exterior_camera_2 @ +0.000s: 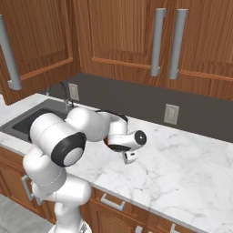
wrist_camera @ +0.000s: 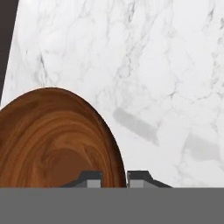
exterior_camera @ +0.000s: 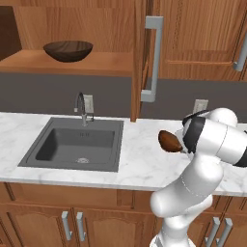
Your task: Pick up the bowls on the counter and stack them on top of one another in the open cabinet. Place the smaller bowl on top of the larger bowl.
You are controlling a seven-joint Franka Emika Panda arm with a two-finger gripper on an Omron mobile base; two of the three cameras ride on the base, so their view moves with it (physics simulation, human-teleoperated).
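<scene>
A white marble worktop (exterior_camera: 140,166) with grey veining runs beneath brown wall cabinets. Nearest, the claw (wrist_camera: 114,178) is clenched on the rim of the smaller bowl (wrist_camera: 52,140), one finger inside and one outside; in the left base view this reddish-brown bowl (exterior_camera: 169,141) shows tilted beside the arm's wrist. Further left lies the dark grey sink (exterior_camera: 77,144). Farthest, the larger bowl (exterior_camera: 68,50) sits upright on the open cabinet's shelf (exterior_camera: 103,62).
</scene>
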